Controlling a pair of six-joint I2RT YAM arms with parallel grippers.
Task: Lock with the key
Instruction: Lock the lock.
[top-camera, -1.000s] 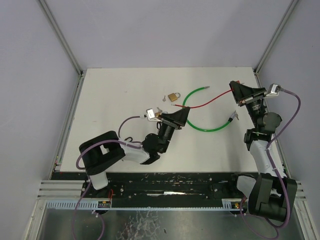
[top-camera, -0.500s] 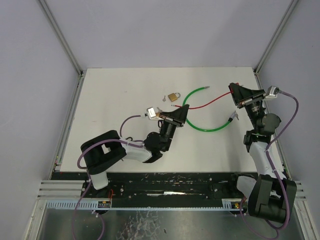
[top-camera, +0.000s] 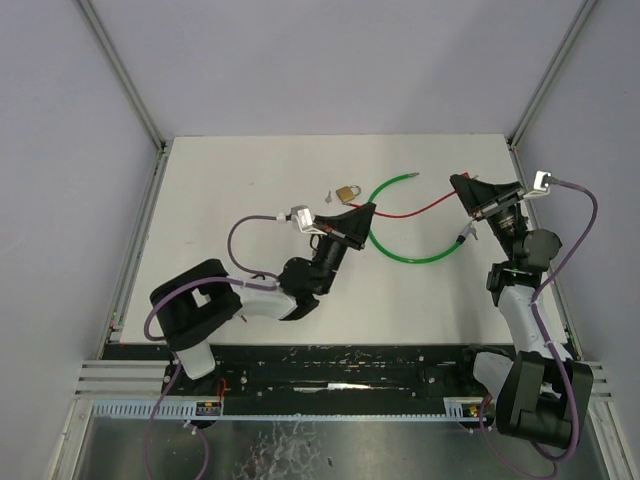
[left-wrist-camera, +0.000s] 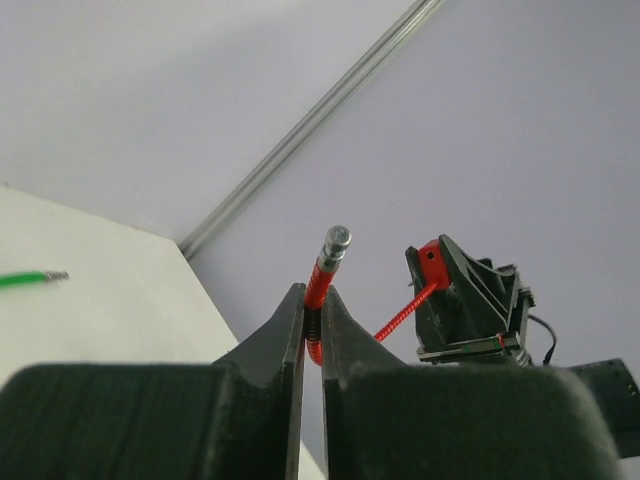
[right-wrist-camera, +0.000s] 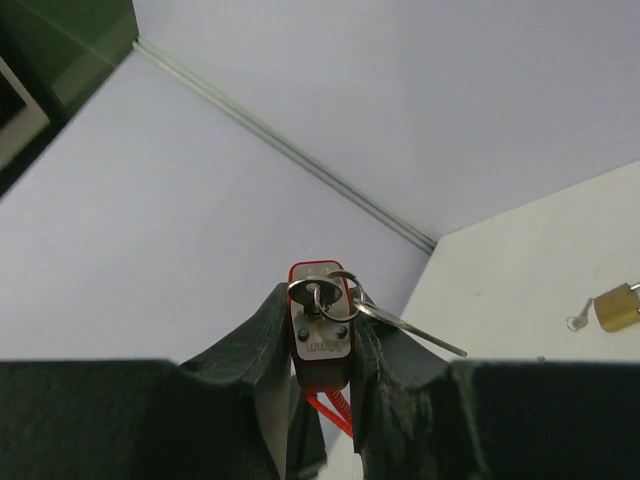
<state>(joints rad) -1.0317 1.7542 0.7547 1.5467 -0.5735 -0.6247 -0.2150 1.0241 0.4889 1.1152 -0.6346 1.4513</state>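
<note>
A red cable lock (right-wrist-camera: 322, 345) sits upright in my right gripper (right-wrist-camera: 322, 300), which is shut on its body. A key (right-wrist-camera: 318, 293) is in its face, with a ring and a second key (right-wrist-camera: 410, 325) hanging off to the right. In the top view my right gripper (top-camera: 468, 190) holds that lock above the table's right side. The lock's red cable (top-camera: 415, 207) runs left to my left gripper (top-camera: 358, 218). My left gripper (left-wrist-camera: 311, 296) is shut on the cable's free end, and the metal tip (left-wrist-camera: 337, 238) pokes out above the fingers.
A green cable (top-camera: 405, 255) lies in a loop on the white table (top-camera: 230, 190) between the arms. A small brass padlock (top-camera: 347, 192) with loose keys (top-camera: 328, 197) rests just beyond my left gripper. The padlock (right-wrist-camera: 617, 306) also shows in the right wrist view. Grey walls enclose the table.
My left gripper has closed on the red cable's free end and moved up with it. The right gripper has drifted a little left with the lock.
</note>
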